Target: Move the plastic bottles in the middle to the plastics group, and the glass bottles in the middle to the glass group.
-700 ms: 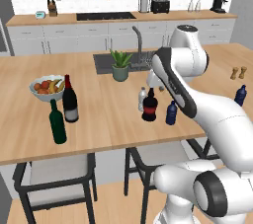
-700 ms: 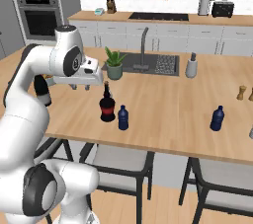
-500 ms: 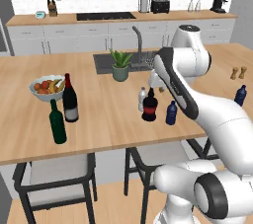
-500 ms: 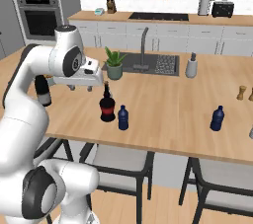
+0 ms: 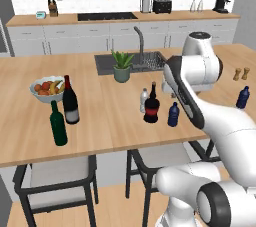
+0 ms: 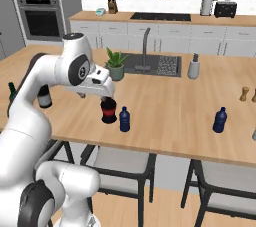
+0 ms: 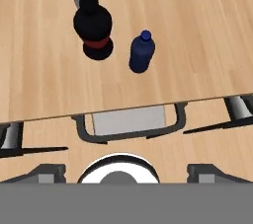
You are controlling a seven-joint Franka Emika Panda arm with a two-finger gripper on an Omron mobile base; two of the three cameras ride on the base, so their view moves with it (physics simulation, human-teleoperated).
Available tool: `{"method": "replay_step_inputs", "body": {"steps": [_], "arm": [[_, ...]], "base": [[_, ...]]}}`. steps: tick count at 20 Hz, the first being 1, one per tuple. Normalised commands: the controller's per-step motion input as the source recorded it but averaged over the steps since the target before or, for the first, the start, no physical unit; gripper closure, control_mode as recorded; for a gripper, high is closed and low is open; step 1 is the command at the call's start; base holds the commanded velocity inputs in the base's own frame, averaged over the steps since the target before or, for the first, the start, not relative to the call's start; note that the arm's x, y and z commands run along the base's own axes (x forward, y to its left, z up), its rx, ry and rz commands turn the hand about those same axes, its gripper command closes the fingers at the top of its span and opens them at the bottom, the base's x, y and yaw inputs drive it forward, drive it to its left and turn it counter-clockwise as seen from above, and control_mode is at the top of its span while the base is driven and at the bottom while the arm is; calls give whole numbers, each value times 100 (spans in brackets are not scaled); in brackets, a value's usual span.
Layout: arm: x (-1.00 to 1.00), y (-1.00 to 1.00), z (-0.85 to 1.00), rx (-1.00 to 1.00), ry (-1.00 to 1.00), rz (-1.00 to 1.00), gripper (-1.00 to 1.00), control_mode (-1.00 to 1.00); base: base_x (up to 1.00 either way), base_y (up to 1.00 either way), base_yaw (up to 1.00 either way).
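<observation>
Three bottles stand mid-counter: a squat black glass bottle (image 5: 151, 108) (image 7: 94, 26) with a red band, a dark blue plastic bottle (image 5: 173, 114) (image 7: 142, 52) right of it, and a clear whitish plastic bottle (image 5: 144, 100) behind. My gripper (image 7: 126, 171) (image 6: 101, 90) hovers above them near the counter's front edge, open and empty. The plastics group, a dark blue bottle (image 5: 242, 97) (image 6: 219, 120) and a whitish-grey one, is at the far right. The glass group stands at the left: a green wine bottle (image 5: 58, 126) and a black, grey-labelled wine bottle (image 5: 70, 103).
A fruit bowl (image 5: 46, 89) sits behind the wine bottles. A potted plant (image 5: 121, 66) and a sink (image 5: 145, 62) lie behind the middle bottles. Two brown shakers (image 5: 240, 74) stand at the far right. Stools (image 7: 127, 122) are tucked under the counter's front edge.
My hand has sunk a little and come closer over the middle bottles. No bottle has moved, and the jaws stay open.
</observation>
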Motion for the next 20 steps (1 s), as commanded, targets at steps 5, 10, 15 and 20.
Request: {"method": "replay_step_inputs", "body": {"steps": [5, 10, 15, 20], "arm": [[24, -59, -23, 0, 0, 0, -100, -100], [60, -35, -21, 0, 2, 9, -100, -100], [71, -2, -20, 0, 7, 14, -100, -100], [46, 0, -41, 0, 1, 15, -100, -100]], "base": [[0, 0, 0], [0, 0, 0], [0, 0, 0], [0, 0, 0]]}}
